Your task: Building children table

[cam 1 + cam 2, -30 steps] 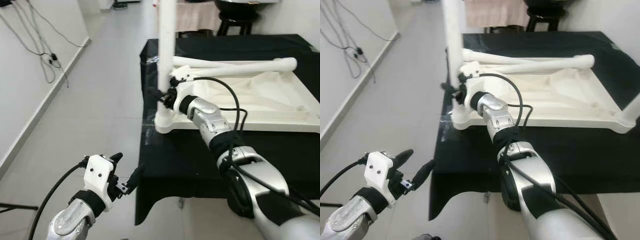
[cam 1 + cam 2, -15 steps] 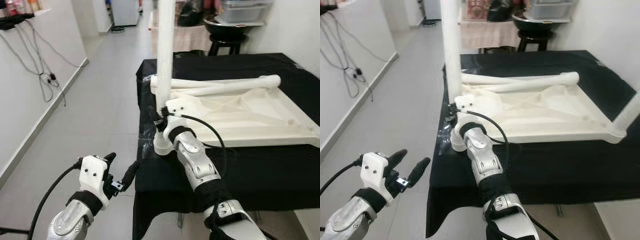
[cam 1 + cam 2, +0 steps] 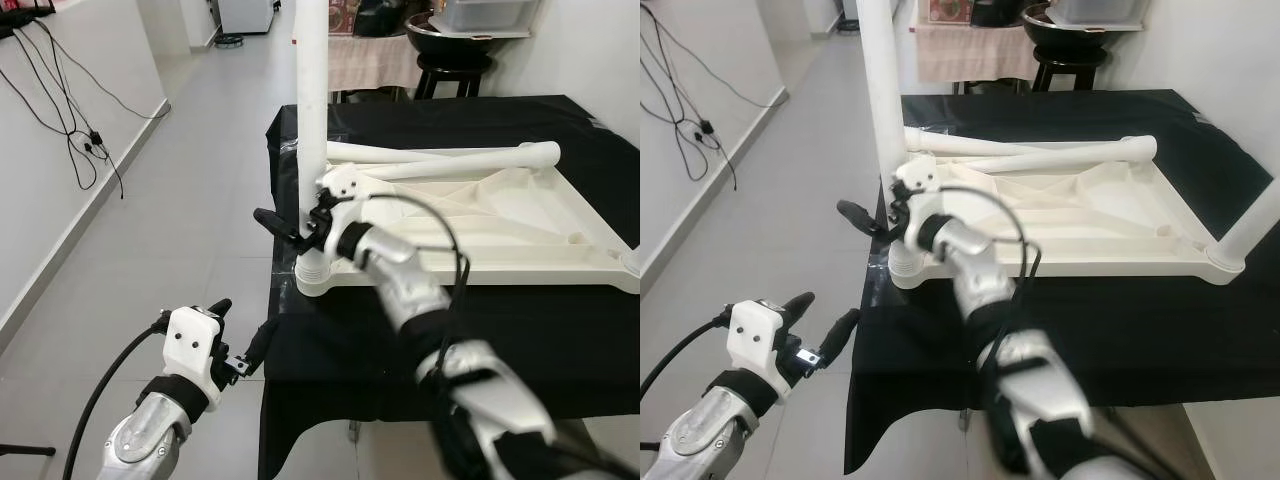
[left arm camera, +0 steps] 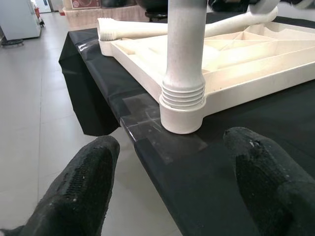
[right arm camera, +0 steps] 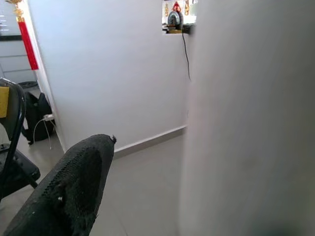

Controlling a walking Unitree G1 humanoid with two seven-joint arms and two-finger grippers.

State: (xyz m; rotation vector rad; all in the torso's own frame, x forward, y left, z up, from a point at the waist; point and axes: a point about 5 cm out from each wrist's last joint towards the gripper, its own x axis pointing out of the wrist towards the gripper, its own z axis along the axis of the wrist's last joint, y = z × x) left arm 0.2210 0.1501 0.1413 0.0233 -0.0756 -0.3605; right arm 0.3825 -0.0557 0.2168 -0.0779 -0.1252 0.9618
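A bench point(image 3: 520, 330) covered w/ black cloth is seen. An upturned white kids' tabletop point(image 3: 500, 215) is laid on it; clear tape, apparently, is stuck at the near-left corner point(image 4: 162, 135).

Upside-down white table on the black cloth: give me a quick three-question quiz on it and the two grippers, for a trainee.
1. True or false: the left gripper is open.
2. The right gripper is at: A) the upright leg; B) a stool; C) the floor.
3. How many loose legs lie across the upturned tabletop?

Key: 1 true; 2 A; 3 two.
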